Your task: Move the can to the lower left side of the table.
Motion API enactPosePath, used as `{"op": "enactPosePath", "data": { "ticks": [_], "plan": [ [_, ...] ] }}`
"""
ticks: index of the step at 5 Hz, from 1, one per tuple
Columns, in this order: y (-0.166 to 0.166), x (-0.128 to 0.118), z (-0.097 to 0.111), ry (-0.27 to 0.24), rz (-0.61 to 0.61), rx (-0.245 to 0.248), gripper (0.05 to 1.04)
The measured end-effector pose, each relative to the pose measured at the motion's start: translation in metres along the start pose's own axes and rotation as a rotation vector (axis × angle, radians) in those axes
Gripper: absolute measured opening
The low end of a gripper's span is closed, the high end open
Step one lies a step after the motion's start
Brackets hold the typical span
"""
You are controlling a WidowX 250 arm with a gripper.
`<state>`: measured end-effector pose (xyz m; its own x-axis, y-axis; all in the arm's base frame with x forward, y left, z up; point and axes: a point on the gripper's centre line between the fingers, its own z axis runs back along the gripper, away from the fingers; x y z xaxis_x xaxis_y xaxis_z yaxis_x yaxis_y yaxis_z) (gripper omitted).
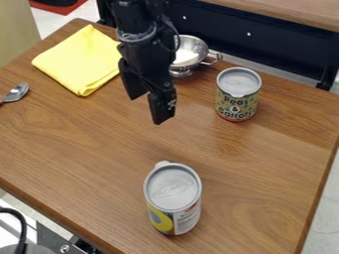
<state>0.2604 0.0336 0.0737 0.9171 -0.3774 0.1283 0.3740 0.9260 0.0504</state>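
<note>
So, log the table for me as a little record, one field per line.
gripper: open, empty, left of the far can
far can: upright, green and yellow label
near can: upright, closest to the camera
cloth: yellow, folded, upper left
metal strainer or bowl: partly behind the arm
spoon: left edge

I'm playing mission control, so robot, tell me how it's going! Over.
Hand open, empty. Green-labelled can upright at right, yellow-and-white can upright near front; can't tell which goes. Front one might be in the way.
</note>
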Motion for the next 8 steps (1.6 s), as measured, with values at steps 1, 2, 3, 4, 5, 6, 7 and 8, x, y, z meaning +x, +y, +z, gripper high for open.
{"op": "enactPosePath", "data": {
  "ticks": [1, 2, 3, 4, 5, 6, 7, 8],
  "plan": [
    [-0.003, -0.003, -0.005, 0.019, -0.008, -0.014, 1.000],
    [-0.021, -0.001, -0.003, -0.010, -0.248, -0.019, 1.000],
    [-0.035, 0.002, 0.002, -0.029, -0.383, -0.062, 1.000],
    [-0.051, 0.006, 0.010, -0.069, -0.469, -0.101, 1.000],
    [-0.066, 0.010, 0.011, -0.062, -0.613, -0.097, 1.000],
    [-0.081, 0.006, 0.003, -0.067, -0.739, -0.112, 1.000],
    [-0.092, 0.002, -0.003, -0.080, -0.814, -0.136, 1.000],
    [-0.102, -0.004, -0.009, -0.089, -0.855, -0.165, 1.000]
  ]
}}
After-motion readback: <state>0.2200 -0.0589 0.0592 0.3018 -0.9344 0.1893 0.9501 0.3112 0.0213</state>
